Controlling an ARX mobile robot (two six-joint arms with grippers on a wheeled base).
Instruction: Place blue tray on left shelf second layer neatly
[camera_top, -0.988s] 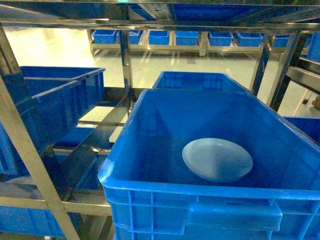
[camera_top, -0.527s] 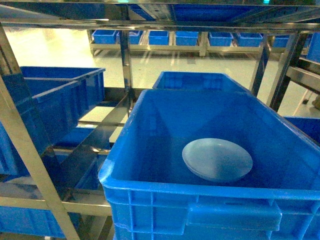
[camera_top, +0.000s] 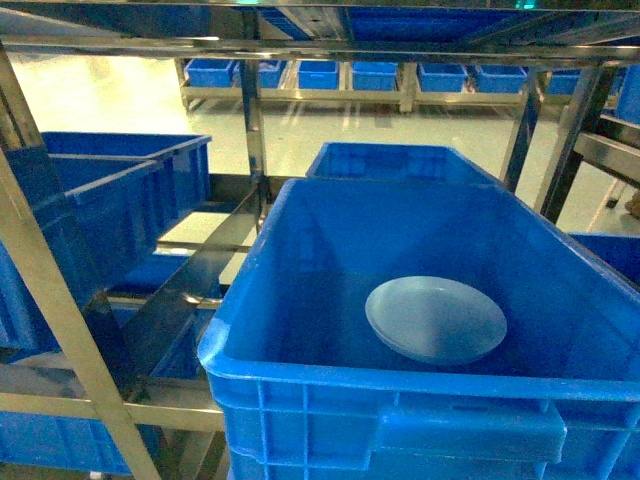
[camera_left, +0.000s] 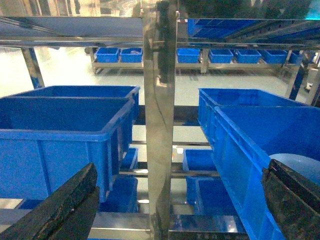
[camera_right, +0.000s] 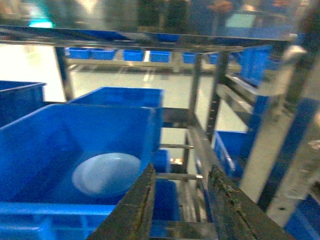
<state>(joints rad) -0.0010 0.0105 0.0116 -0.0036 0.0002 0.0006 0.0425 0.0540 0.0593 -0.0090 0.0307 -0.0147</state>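
The blue tray (camera_top: 436, 320) is a pale round plate lying flat on the floor of a big deep-blue crate (camera_top: 300, 250) in front of me. It also shows in the right wrist view as the tray (camera_right: 106, 173) and, cut off at the right edge of the left wrist view, as the tray (camera_left: 301, 166). The left shelf (camera_top: 175, 300) is the steel rack beside the crate; its tier holds blue crates (camera_top: 110, 200). My left gripper (camera_left: 182, 167) is wide open before a steel post (camera_left: 159, 125). My right gripper (camera_right: 182, 170) is open with a narrow gap, right of the tray, holding nothing. Neither gripper shows in the head view.
A steel rail (camera_top: 320, 48) runs overhead across the rack. A second crate (camera_top: 395, 160) stands behind the big one. More crates (camera_left: 65, 130) fill the left bay, lower crates (camera_left: 210, 185) sit beneath, and a far row of crates (camera_top: 370, 75) lines the floor.
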